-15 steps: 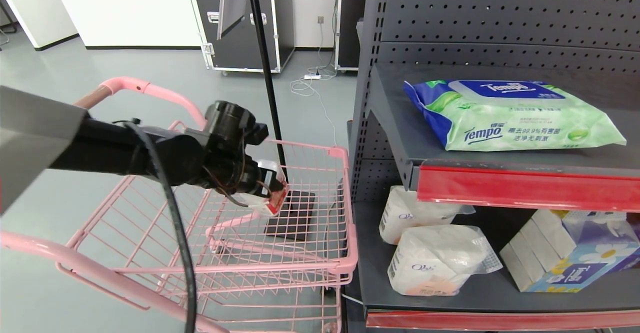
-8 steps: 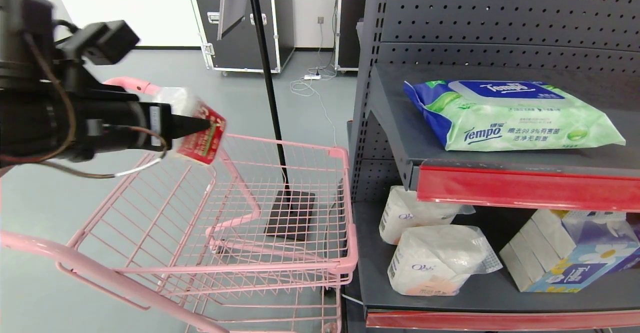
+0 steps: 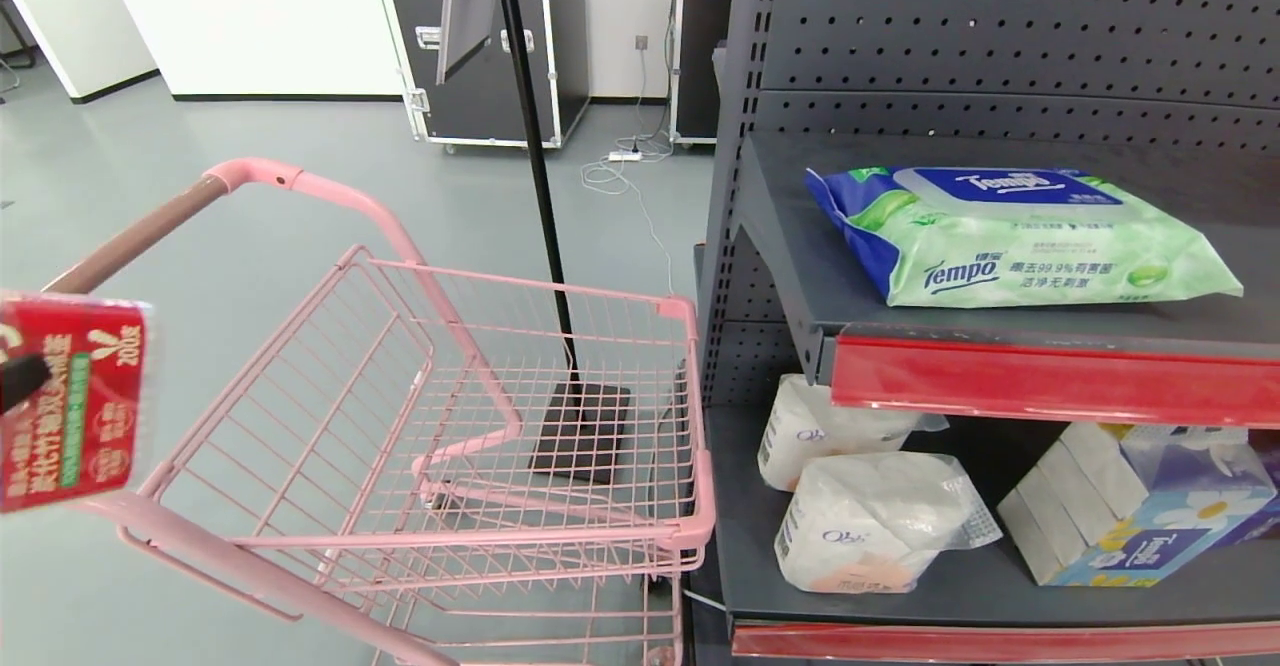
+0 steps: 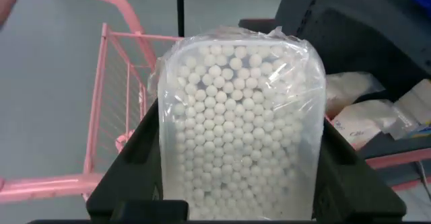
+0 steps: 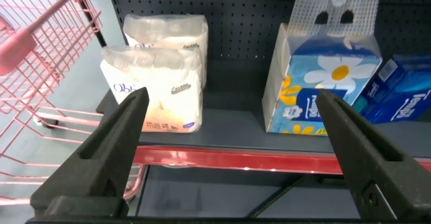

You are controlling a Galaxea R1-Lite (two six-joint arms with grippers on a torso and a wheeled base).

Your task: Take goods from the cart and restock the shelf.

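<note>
1 swab pack [image 4: 239,116] in left end effector [image 4: 239,155]

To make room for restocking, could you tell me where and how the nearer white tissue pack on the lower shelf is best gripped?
Probably across its two side faces, coming in from the shelf's open front. The nearer white tissue pack stands by the front edge with free space beside it; the upper shelf blocks a top approach. The right gripper is open, facing it.

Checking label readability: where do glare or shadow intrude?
Head view: glare streaks the red shelf strip; the upper shelf shades the tissue boxes. Right wrist view: highlights along the lower red strip. Left wrist view: sheen on the clear pack.
</note>
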